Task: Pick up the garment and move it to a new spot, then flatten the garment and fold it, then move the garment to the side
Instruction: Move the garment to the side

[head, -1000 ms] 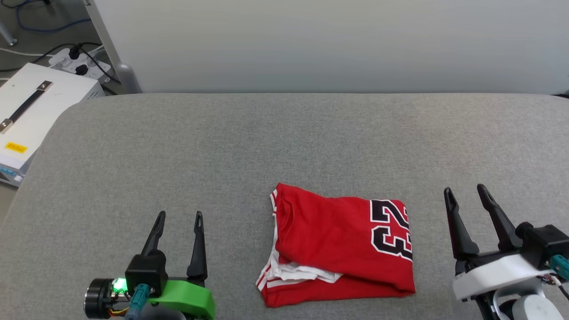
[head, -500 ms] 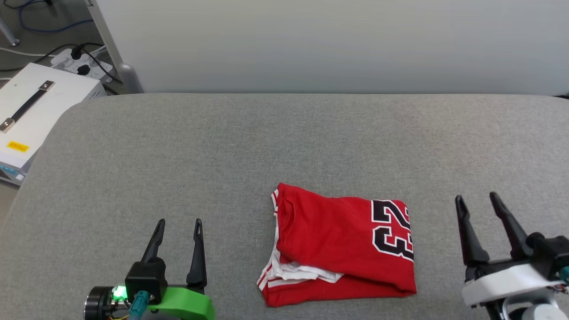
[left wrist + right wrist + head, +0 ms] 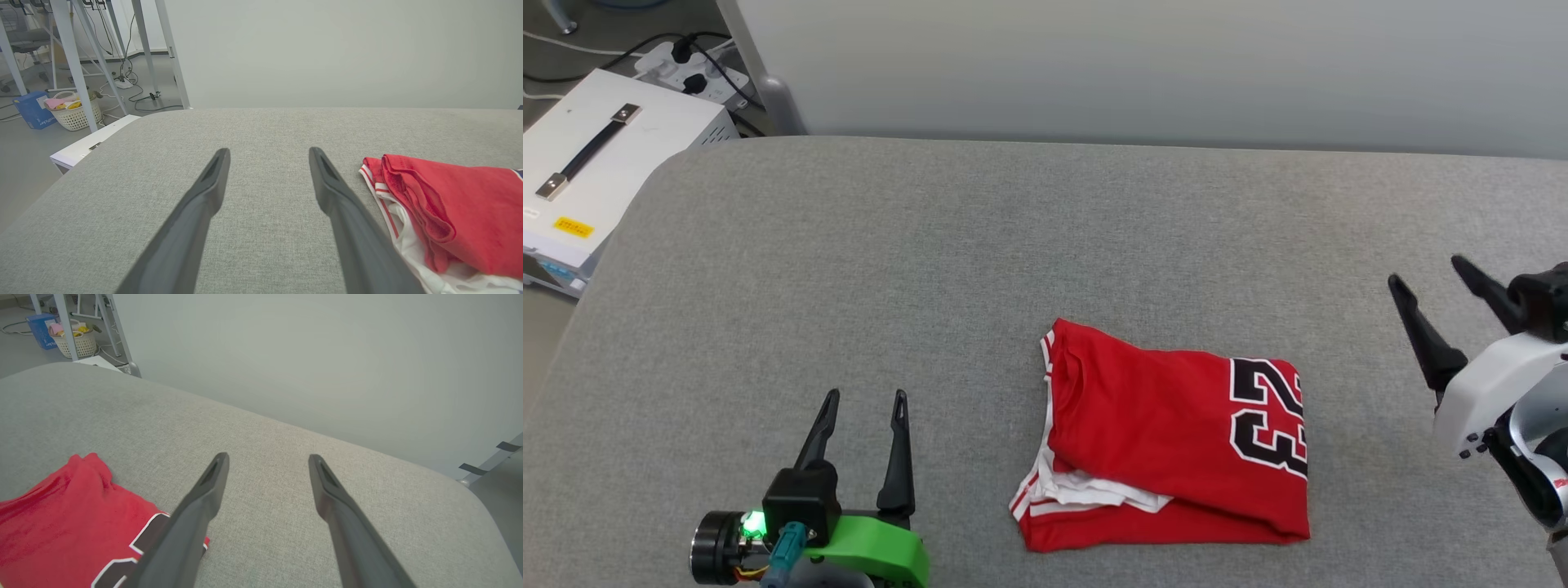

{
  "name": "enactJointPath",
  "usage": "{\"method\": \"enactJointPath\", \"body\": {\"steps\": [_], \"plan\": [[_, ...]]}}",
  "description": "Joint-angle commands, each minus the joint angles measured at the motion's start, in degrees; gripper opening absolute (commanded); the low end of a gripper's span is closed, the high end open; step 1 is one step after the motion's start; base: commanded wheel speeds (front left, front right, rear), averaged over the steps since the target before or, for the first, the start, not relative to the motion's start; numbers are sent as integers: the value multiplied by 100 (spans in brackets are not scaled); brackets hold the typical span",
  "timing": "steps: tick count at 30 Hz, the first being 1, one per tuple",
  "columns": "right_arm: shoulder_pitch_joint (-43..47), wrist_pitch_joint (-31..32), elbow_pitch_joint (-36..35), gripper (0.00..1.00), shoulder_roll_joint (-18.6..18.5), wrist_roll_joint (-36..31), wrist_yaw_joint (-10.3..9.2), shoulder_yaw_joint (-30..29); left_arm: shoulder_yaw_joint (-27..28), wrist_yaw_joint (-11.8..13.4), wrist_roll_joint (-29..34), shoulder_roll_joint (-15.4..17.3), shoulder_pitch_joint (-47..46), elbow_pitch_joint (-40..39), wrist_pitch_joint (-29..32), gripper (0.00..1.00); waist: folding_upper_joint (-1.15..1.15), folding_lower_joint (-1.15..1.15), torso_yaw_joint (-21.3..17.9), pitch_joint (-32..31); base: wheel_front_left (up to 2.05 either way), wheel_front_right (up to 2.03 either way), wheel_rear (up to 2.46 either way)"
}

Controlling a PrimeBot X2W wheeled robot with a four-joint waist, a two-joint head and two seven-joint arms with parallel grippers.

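The garment (image 3: 1168,445) lies folded into a rough rectangle on the grey table, red with a black 23 at its right end and white striped trim at its left edge. My left gripper (image 3: 864,398) stands open to the garment's left, near the front edge, empty. My right gripper (image 3: 1427,272) is open too, off the garment's right side and raised toward the table's right edge. The left wrist view has the garment (image 3: 445,216) just right of my open left gripper (image 3: 267,153). In the right wrist view the garment (image 3: 69,522) lies lower left of my open right gripper (image 3: 267,457).
The grey padded table (image 3: 980,261) reaches back to a pale wall. A white box with a black handle (image 3: 596,155) and a power strip (image 3: 690,69) sit on the floor at the left. A basket (image 3: 75,112) and table legs stand further left.
The head camera has shifted, so the whole picture sits higher and to the right. My right gripper has moved out toward the table's back edge. The garment has stayed put.
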Motion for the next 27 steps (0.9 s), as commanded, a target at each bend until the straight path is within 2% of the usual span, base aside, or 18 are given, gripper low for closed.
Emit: {"method": "enactJointPath", "body": {"steps": [1,6,9,13,19,27], "plan": [[-60,420,88,100,-147,275,-4,164,-15,-21,-7,-29,-124,13,-34,100,0,0,55,40,0,0,0],[-36,1608,291,100,-514,1332,-4,458,-80,-39,-18,-47,-238,40,-34,100,0,0,192,140,0,0,0],[69,2275,366,100,-580,1907,-4,584,-127,-51,-25,-57,-304,55,-34,100,0,0,287,221,0,0,0],[161,2846,445,100,-529,2482,-4,634,-188,-73,-32,-69,-408,78,-34,100,0,0,421,377,0,0,0],[44,3165,643,100,-334,2712,-4,822,-255,-80,-46,-82,-560,108,-34,100,0,0,566,612,0,0,0],[-75,3270,1337,100,-11,2800,-4,1274,-349,-83,-92,-93,-767,193,-34,100,0,0,702,795,0,0,0]]}}
